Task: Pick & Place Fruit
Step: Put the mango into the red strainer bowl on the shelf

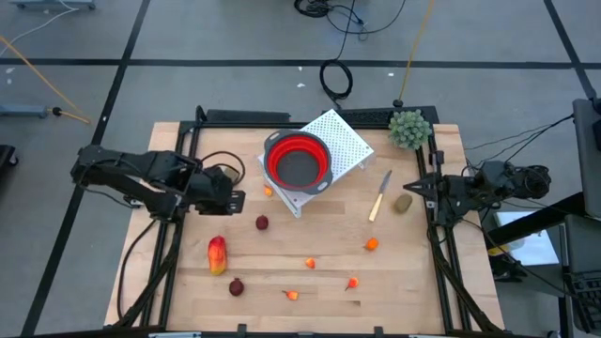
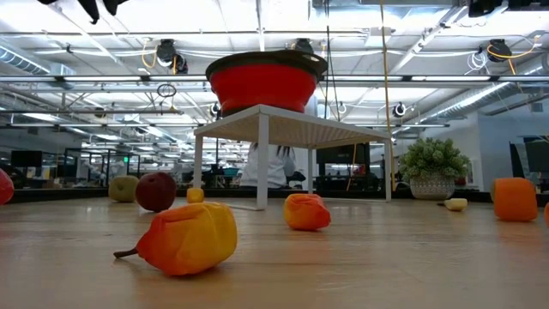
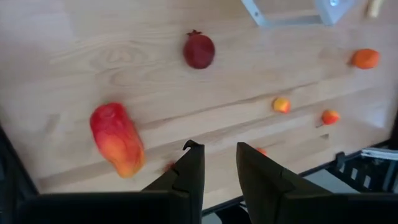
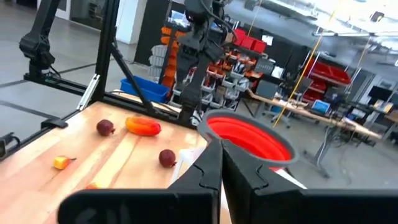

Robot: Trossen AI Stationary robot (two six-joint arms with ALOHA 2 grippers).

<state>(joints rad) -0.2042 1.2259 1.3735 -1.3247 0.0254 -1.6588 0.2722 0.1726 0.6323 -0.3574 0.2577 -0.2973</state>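
fingers [image 3: 193, 177] of the left gripper [image 3: 216, 167] have a narrow gap between them and nothing is in it. fingers [image 4: 208, 171] of the right gripper [image 4: 221, 163] are pressed together and hold nothing.

the fruit lies spread out on the wooden table [image 1: 404, 282]. the long red-and-yellow piece [image 1: 217, 254] lies on its side near the left edge. one dark red ball [image 1: 262, 223] sits near the middle and another dark red ball [image 1: 237, 287] sits near the front edge. the brown oval [image 1: 403, 203] is on the right side, close to the right gripper. small orange bits are dotted around: one orange bit [image 1: 372, 245] right of the middle, one [image 1: 310, 264] in the middle, one [image 1: 352, 282] and one [image 1: 292, 295] near the front, and one [image 1: 269, 192] just beside the white stand.

a red bowl [image 1: 298, 160] sits on top of a white stand [image 1: 343, 141] at the back of the table. a knife [image 1: 379, 196] with a pale handle lies between the stand and the brown oval. a green bushy plant [image 1: 409, 129] stands at the back right corner.

the left arm [image 1: 141, 176] reaches in from the left side, and its gripper hangs above the table, behind the long red-and-yellow piece and well left of the bowl. the right arm [image 1: 488, 183] waits at the right edge, with its gripper pointing toward the bowl.
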